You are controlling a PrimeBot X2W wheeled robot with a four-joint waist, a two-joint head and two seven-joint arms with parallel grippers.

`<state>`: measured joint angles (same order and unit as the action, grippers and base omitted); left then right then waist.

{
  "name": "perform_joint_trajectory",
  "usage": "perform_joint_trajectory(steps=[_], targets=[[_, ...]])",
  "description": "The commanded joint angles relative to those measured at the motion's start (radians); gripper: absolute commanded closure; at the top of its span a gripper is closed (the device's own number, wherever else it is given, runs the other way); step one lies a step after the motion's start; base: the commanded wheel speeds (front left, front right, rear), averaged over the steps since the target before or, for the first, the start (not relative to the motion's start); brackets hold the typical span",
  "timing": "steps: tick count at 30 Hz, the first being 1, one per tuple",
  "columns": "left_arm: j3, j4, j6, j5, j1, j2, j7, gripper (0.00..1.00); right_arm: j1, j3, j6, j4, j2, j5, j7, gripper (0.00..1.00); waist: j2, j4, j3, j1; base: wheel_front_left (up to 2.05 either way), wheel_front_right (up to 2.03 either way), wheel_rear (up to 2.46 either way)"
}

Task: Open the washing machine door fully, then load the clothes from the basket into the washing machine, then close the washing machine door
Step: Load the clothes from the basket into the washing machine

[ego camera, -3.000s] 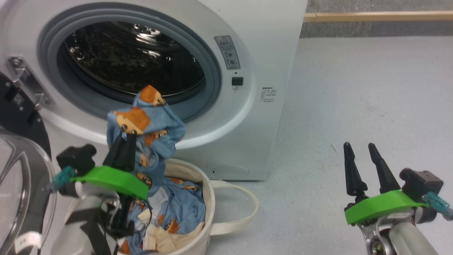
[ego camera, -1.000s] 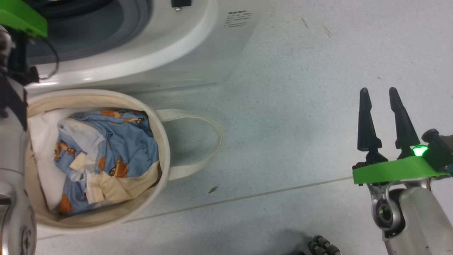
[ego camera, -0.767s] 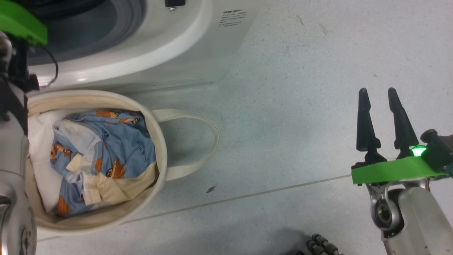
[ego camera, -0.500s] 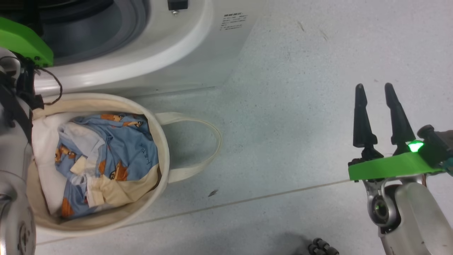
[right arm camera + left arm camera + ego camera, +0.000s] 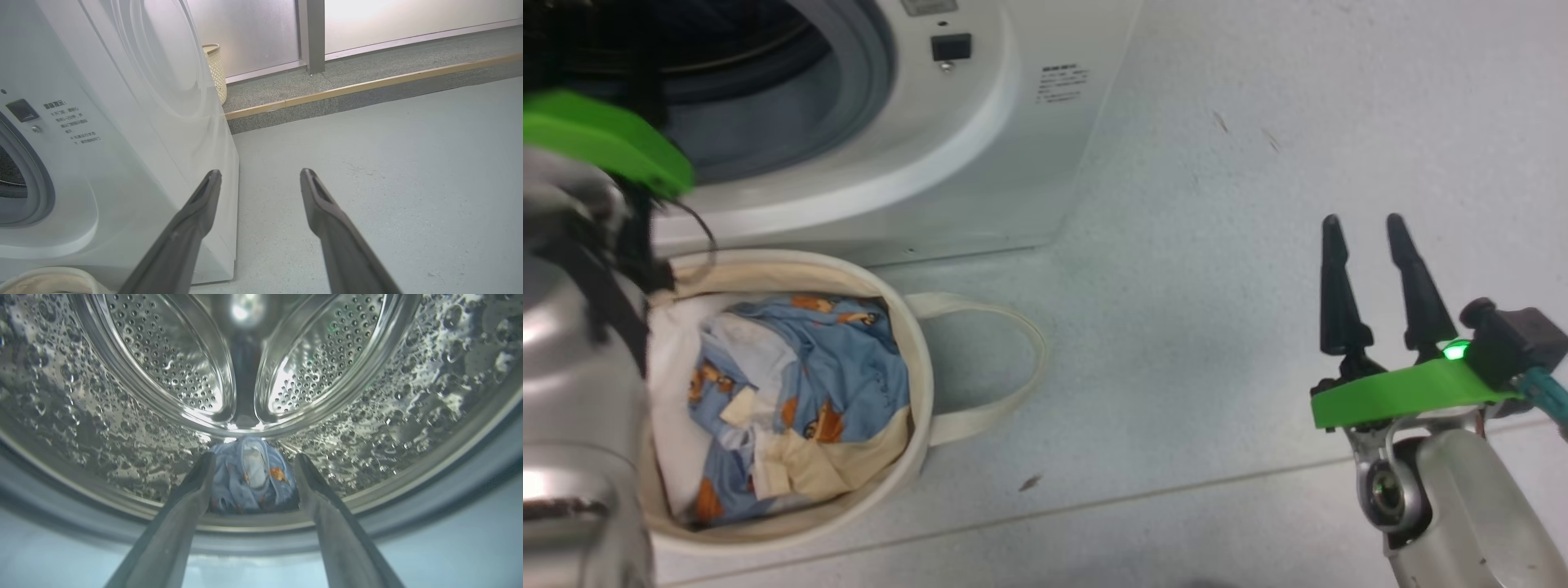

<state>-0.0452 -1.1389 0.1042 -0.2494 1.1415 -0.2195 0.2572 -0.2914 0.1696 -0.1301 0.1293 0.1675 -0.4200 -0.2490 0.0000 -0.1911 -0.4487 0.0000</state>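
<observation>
Left pincer is right inside the washing machine, fingers spread wide and gripping nothing. A bundle of the blue cartoon-print clothes lies on the floor of the perforated steel drum, seen in the gap between the two fingertips, down near the drum's front lip. From the head view, the left arm's green wrist mount sits at the grey gasket, with the fingers hidden beyond it. More of the blue fabric sits in the basket, bunched up with its cream lining showing beside a plain white lump. The basket stands on the floor just in front of the washer, and one strap handle loops out to the right. Over on the other side, the right pincer hangs above bare floor well away from the basket, fingers parted and empty, pointing past the washer's corner.
</observation>
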Motion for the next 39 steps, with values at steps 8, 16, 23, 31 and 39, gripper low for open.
perform_joint_trajectory(steps=[8,16,23,31,39], targets=[[-0.032,0.176,0.022,-0.017,-0.159,0.004,0.004,0.0,-0.007,0.058,-0.001,0.023,0.016,-0.023,-0.012,0.0,0.0,0.06,0.116,0.0,0.0,0.0,0.0],[0.022,0.321,0.026,-0.044,-0.378,0.036,0.004,0.0,0.037,0.088,-0.001,0.064,0.044,-0.04,-0.013,0.0,0.0,0.127,0.232,0.0,0.0,0.0,0.0],[0.072,0.416,0.026,-0.072,-0.532,0.018,0.005,0.0,0.069,0.103,-0.001,0.082,0.051,-0.057,-0.013,0.0,0.0,0.18,0.312,0.0,0.0,0.0,0.0],[0.07,0.498,0.026,-0.081,-0.673,0.014,0.005,0.0,0.108,0.103,-0.001,0.103,0.062,-0.059,-0.013,0.0,0.0,0.226,0.404,0.0,0.0,0.0,0.0],[0.054,0.559,0.026,-0.043,-0.771,0.014,0.005,0.0,0.139,0.096,-0.001,0.102,0.065,-0.07,-0.013,0.0,0.0,0.239,0.447,0.0,0.0,0.0,0.0]])
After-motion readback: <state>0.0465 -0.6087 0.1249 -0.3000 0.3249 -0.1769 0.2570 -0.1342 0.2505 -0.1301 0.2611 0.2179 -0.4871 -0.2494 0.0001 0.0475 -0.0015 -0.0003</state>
